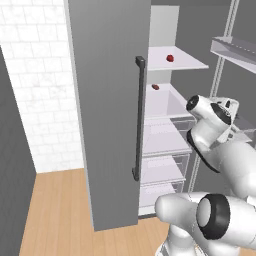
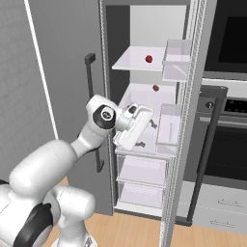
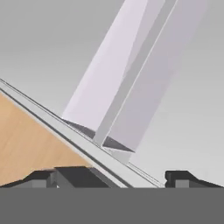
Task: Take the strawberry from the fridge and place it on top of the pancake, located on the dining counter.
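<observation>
The fridge [image 1: 107,115] stands with its right door swung open, and its left door, with a dark vertical bar handle [image 1: 138,117], hides part of the inside from the left base view. Two small red things lie inside: one on the upper white shelf [image 2: 148,59] and one on the shelf below [image 2: 155,88]. Both are too small to tell which is the strawberry, or whether both are. The clear drawers [image 2: 143,171] sit lower down, their contents hard to make out.

The gripper [image 2: 146,133] is in front of the mid shelves, still outside the opening, turned sideways, and its fingers [image 2: 152,124] are spread wide apart with nothing between them. In the left base view the arm's own wrist covers them. The hand view looks past the dark fingertips [image 3: 186,179] at pale slanting panels and a strip of wooden floor [image 3: 26,140], cut off at the left.
</observation>
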